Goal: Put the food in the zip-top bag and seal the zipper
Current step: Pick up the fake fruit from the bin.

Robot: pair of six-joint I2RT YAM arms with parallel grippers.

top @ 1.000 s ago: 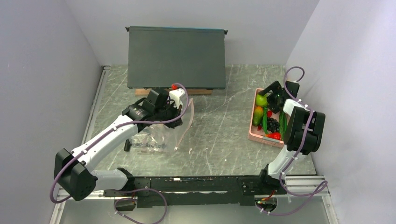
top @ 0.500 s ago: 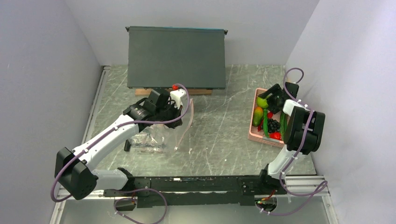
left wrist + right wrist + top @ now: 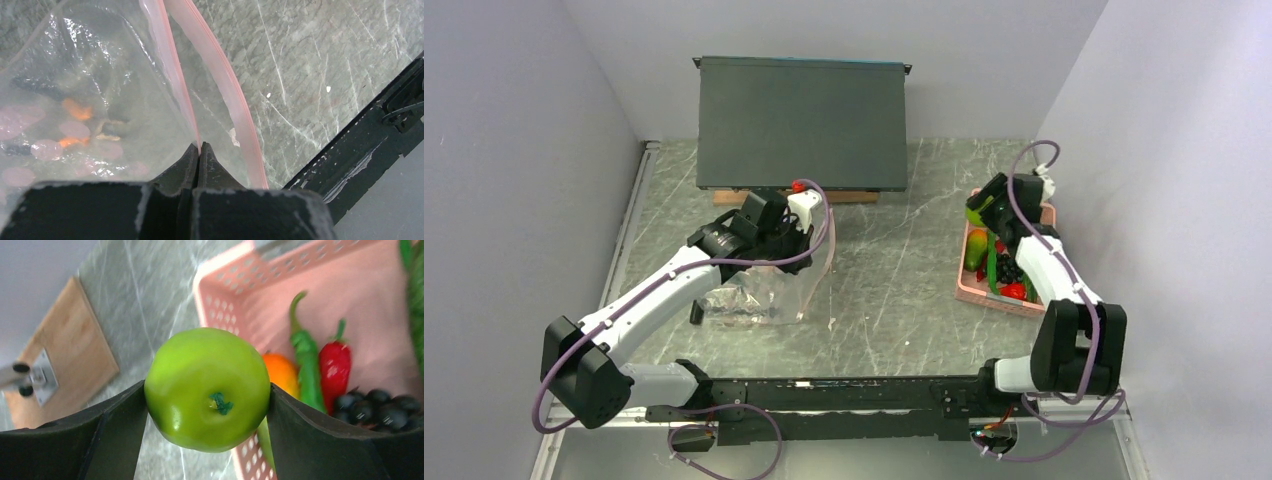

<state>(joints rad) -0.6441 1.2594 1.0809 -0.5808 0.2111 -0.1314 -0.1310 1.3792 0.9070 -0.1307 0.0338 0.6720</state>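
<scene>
Hovering over the pink perforated basket's (image 3: 235, 290) far-left corner, the right end effector (image 3: 207, 395) clamps a round lime-green fruit (image 3: 200, 365); the left end effector (image 3: 199, 148) pinches the pink zipper (image 3: 170, 75) of the clear dotted bag (image 3: 75, 75).

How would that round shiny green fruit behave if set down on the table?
The round glossy lime-green fruit would probably roll, being nearly spherical. Its shiny skin looks slippery, though the right tool clamps it across its widest part.
</scene>
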